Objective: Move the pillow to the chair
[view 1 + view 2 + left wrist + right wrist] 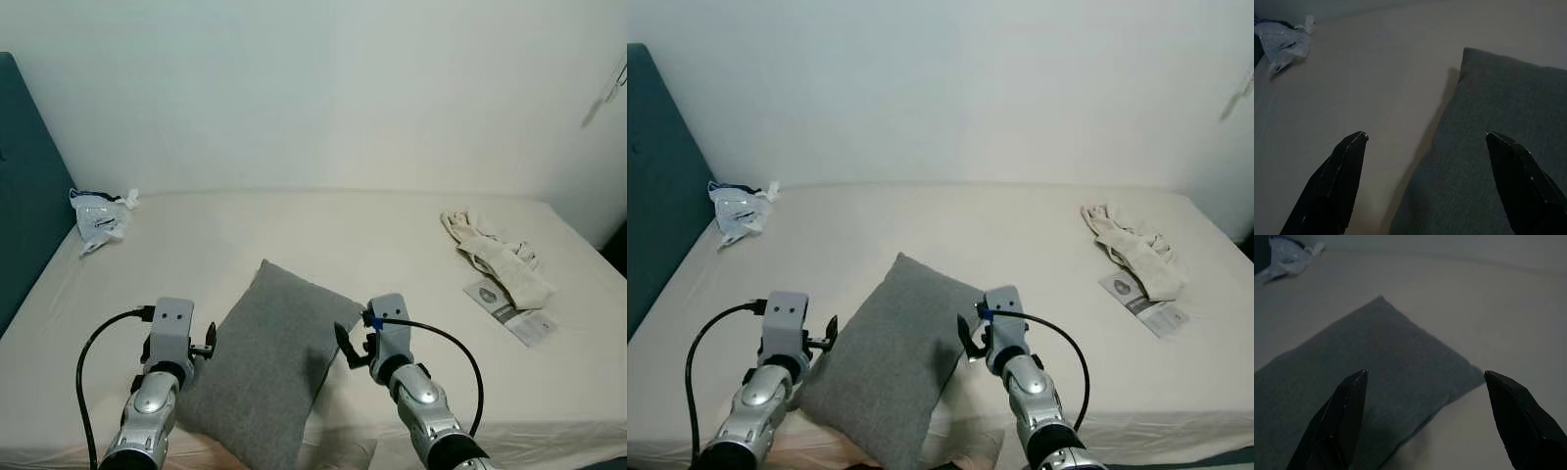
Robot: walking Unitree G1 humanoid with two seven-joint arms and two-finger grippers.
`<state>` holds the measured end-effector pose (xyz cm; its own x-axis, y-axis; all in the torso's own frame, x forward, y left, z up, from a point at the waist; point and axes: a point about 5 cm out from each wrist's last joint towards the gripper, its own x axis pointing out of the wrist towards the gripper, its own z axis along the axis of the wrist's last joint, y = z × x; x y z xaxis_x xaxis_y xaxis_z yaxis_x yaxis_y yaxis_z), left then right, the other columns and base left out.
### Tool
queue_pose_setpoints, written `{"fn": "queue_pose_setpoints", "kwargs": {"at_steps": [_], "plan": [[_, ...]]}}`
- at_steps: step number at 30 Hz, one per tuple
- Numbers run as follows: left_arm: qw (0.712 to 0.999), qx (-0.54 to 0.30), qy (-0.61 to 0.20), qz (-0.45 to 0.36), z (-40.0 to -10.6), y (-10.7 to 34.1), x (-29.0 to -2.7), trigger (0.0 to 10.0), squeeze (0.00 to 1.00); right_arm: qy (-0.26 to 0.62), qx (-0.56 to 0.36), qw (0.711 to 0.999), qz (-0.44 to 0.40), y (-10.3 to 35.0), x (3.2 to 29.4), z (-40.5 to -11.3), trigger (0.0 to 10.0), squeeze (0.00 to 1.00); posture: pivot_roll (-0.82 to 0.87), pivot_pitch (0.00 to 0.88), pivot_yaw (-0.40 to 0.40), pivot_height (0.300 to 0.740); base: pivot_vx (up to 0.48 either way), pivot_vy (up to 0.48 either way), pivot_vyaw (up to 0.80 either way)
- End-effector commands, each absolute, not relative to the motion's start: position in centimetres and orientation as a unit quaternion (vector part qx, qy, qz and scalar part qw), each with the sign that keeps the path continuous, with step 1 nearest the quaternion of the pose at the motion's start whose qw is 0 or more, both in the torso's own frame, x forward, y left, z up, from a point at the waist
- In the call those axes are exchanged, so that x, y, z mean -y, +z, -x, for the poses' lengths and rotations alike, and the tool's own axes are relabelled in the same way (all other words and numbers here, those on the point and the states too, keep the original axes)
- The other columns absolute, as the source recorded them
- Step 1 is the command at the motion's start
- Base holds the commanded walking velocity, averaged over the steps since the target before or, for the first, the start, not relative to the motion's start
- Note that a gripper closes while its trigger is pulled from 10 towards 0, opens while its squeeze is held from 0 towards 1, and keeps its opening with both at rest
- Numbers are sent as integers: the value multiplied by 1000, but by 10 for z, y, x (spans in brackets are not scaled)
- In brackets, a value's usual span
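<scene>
A grey pillow (266, 362) lies flat on the cream bed (323, 235), near its front edge, one corner pointing to the wall. My left gripper (1425, 139) hovers open above the pillow's left edge, one finger over the sheet and the other over the grey cloth. My right gripper (1425, 377) is open too, over the pillow's right corner (1469, 374). Both silver arms (162, 367) (402, 362) flank the pillow closely. Nothing sits between either pair of fingers.
A crumpled clear plastic bag (98, 215) lies at the bed's back left, next to a teal headboard (24, 196). Beige clothing (500, 257) and a printed leaflet (509, 311) lie at the right. A white wall runs behind the bed.
</scene>
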<state>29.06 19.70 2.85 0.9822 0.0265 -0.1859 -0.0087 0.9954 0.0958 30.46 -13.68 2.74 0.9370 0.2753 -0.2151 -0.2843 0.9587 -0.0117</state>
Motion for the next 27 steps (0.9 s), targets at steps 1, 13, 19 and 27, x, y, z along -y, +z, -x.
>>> {"fn": "queue_pose_setpoints", "kwargs": {"at_steps": [1,13,19,27], "plan": [[995,-90,14,-51,-291,31,-203,10000,0,141,-102,985,15,27,137,-303,10000,0,-43,8,-39,740,0,0,0],[995,-88,30,-46,-292,32,-207,10000,0,132,-88,987,-1,33,144,-306,10000,0,-49,35,-40,740,0,0,0],[994,-88,20,-60,-285,27,-205,10000,0,115,-67,991,9,43,161,-312,10000,0,-19,19,-42,740,0,0,0],[993,-93,5,-74,-294,32,-204,10000,0,112,-54,992,3,58,164,-325,10000,0,12,0,-94,740,0,0,0]]}}
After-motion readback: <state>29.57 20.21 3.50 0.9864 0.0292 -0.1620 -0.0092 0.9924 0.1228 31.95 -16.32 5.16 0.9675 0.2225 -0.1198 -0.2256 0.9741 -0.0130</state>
